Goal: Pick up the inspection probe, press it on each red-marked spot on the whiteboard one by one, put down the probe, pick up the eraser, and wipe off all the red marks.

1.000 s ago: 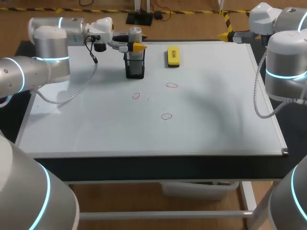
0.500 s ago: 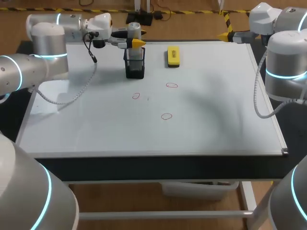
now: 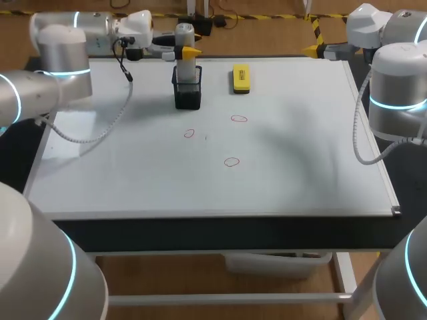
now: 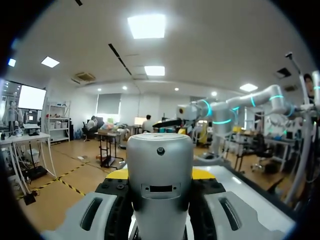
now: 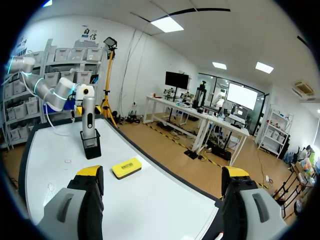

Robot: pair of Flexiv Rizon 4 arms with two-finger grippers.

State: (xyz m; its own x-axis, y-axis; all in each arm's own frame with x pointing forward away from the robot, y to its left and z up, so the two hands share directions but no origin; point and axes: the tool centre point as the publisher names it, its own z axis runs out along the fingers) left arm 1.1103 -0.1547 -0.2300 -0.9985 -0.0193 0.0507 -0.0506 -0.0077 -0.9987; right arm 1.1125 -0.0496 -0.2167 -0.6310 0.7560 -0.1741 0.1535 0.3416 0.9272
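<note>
The grey cylindrical probe point(image 3: 186, 57) stands upright, its lower end still inside the black holder point(image 3: 187, 95) at the back of the whiteboard point(image 3: 300, 147). My left gripper point(image 3: 185, 49) is shut on the probe's upper part, coming in from the side. In the left wrist view the probe point(image 4: 160, 185) fills the gap between the yellow-tipped fingers point(image 4: 116, 174). Three red circles point(image 3: 189, 133), point(image 3: 239, 119), point(image 3: 231, 161) are drawn mid-board. The yellow eraser point(image 3: 241, 78) lies to the right of the holder. My right gripper point(image 5: 162, 172) hangs open and empty over the back right corner.
From the right wrist view, the holder point(image 5: 91, 146) with the probe point(image 5: 88, 114) and the eraser point(image 5: 126, 167) lie ahead of the open fingers. The board's metal frame edge point(image 3: 373, 153) runs along the right side.
My left gripper has risen with the probe, drawing it partway up out of the black holder. The right arm has not moved.
</note>
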